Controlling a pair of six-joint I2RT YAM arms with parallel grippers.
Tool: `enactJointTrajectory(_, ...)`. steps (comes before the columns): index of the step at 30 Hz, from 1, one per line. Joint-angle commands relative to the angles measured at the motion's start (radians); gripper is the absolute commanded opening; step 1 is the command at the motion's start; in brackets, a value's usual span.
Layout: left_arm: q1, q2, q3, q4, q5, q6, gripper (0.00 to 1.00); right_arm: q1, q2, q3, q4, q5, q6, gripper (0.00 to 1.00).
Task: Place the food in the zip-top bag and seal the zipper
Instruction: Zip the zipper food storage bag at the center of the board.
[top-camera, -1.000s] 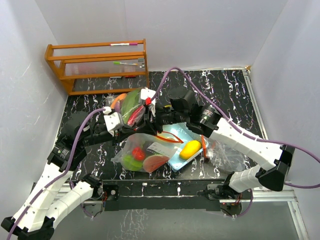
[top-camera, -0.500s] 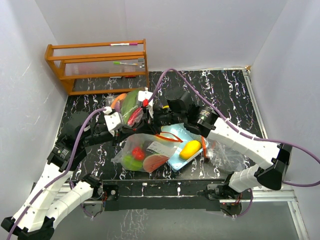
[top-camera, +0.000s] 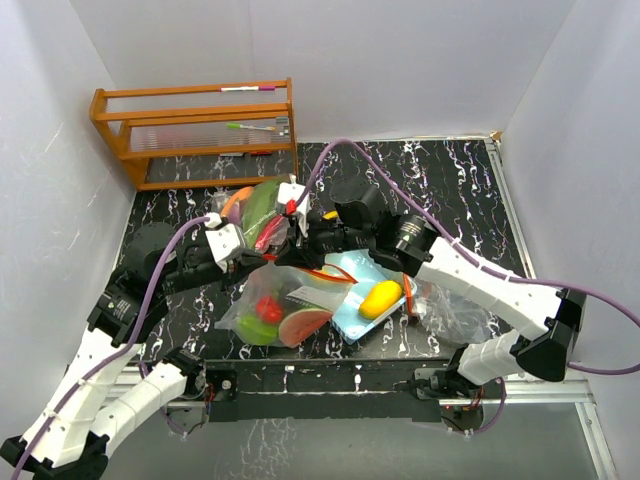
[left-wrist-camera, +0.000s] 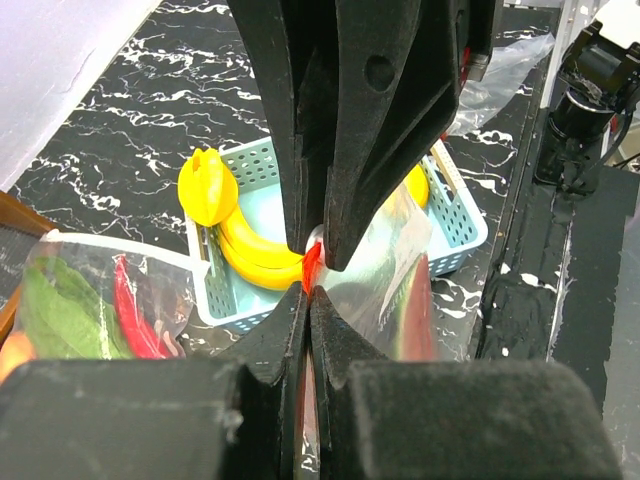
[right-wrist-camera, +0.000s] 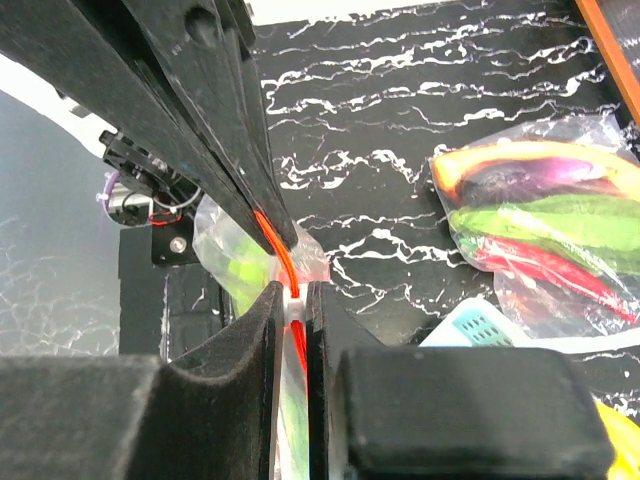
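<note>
Our left jaws and right jaws are clamped tight on the zip-top bag (top-camera: 310, 290) at its red zipper (right-wrist-camera: 283, 262); we fear uneven pulling slips it, spilling food (top-camera: 305, 323).

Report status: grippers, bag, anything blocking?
Left gripper, right gripper both shut on bag zipper. Watermelon slice inside; mango, bananas outside in basket. No obstruction seen.

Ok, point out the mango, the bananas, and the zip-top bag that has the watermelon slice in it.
mango (top-camera: 381, 298): top view, middle of its yellow body.
bananas (left-wrist-camera: 248, 258): left wrist view, curved body of the bunch.
zip-top bag (top-camera: 300, 292): top view, clear upper panel of the bag.
</note>
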Motion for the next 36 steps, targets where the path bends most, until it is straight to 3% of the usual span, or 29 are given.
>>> enactJointTrajectory(1,0.002,-0.029,0.072,0.034,-0.004,0.018,0.00,-0.009,-0.042,-0.039,-0.068,0.083,-0.023,0.08)
enactJointTrajectory(36,0.001,-0.057,0.094,0.261,-0.527,-0.012,0.00,-0.022,-0.318,-0.420,0.001,0.171,0.151,0.08)
